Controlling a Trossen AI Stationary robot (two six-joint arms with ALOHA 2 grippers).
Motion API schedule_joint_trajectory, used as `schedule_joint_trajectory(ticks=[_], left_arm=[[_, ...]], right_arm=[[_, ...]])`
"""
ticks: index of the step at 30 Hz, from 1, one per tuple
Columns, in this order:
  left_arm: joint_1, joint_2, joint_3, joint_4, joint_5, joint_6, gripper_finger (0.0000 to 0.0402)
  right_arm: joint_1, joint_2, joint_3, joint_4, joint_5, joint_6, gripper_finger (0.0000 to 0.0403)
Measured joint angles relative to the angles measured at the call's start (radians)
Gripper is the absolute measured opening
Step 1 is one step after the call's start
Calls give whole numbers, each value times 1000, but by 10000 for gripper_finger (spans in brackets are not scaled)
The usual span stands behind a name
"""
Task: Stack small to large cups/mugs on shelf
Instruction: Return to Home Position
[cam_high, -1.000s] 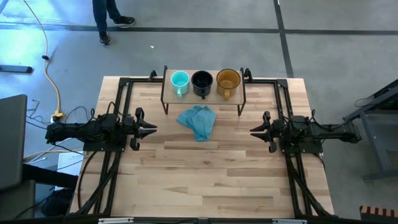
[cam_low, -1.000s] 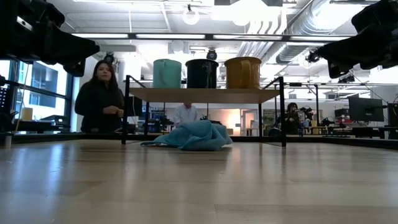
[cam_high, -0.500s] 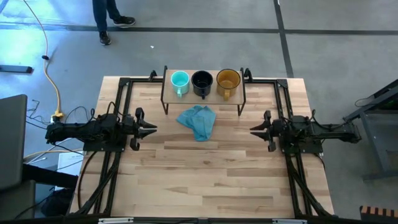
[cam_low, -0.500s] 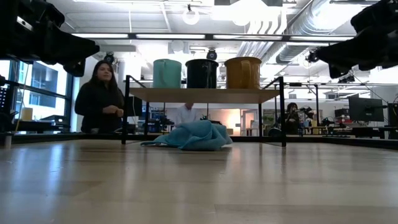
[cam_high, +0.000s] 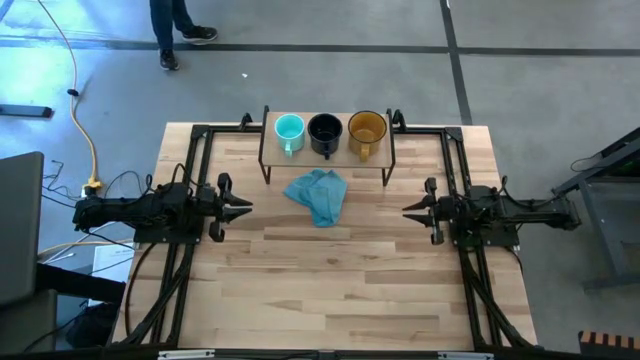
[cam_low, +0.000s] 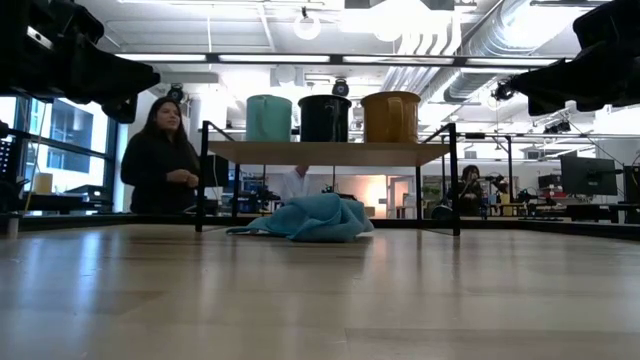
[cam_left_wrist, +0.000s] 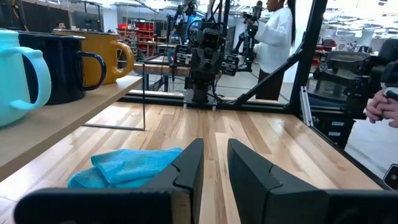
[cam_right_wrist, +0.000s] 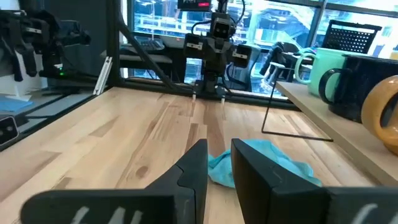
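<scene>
Three mugs stand in a row with their bases on the shelf (cam_high: 327, 150) at the table's far edge: teal (cam_high: 288, 129), black (cam_high: 325, 131) and amber-yellow (cam_high: 367, 130), with their handles toward the near side. In the low view the teal mug (cam_low: 269, 117), black mug (cam_low: 325, 117) and amber mug (cam_low: 390, 116) sit side by side on the board (cam_low: 330, 152). My left gripper (cam_high: 245, 207) hovers over the table's left side. My right gripper (cam_high: 407, 210) hovers over the right side. They face each other. Each is open by a narrow gap, as at the left gripper (cam_left_wrist: 214, 146) and the right gripper (cam_right_wrist: 219, 146), and holds nothing.
A crumpled blue-teal cloth (cam_high: 318, 196) lies on the tabletop just in front of the shelf, between the two grippers. Black arm frames run along the table's left and right sides. A person (cam_low: 160, 150) stands beyond the far edge. Bare wood fills the near half of the table (cam_high: 330, 290).
In the low view my right gripper has turned slightly; the mugs, the cloth and my left arm have stayed where they were.
</scene>
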Motion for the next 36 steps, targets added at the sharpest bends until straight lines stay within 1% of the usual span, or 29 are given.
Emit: schedule_joint_trajectory(ticks=[10, 36], left_arm=[[0, 0, 0, 0, 0, 0, 62], [0, 0, 0, 0, 0, 0, 63]], right_arm=[[0, 0, 0, -7, 46, 29, 62], [0, 0, 0, -9, 49, 28, 62]])
